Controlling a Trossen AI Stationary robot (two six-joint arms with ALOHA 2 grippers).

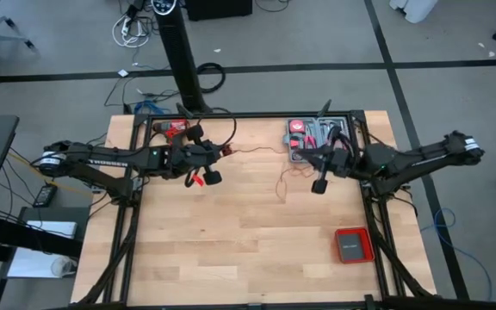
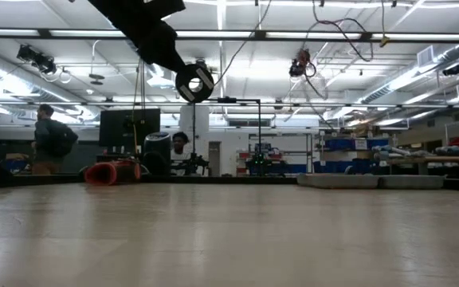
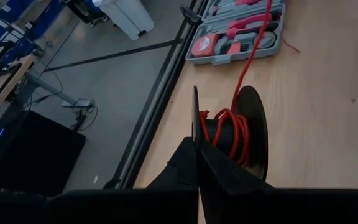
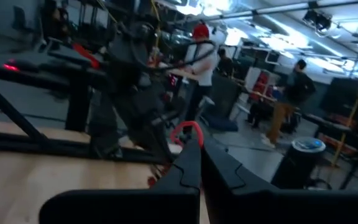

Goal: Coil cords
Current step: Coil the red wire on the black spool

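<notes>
Where cord point(image 3: 248, 59) runs (slack), toolkit point(image 3: 238, 31) behind.

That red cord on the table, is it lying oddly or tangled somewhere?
Somewhat odd: only a few loose loops of the red cord sit on the black spool held in the shut left gripper. The rest trails loose across the wooden table toward the tool case.

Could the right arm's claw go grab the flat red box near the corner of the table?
Probably yes. The red box lies alone on bare wood, on the right claw's side, with nothing between them, though that claw is shut now.
</notes>
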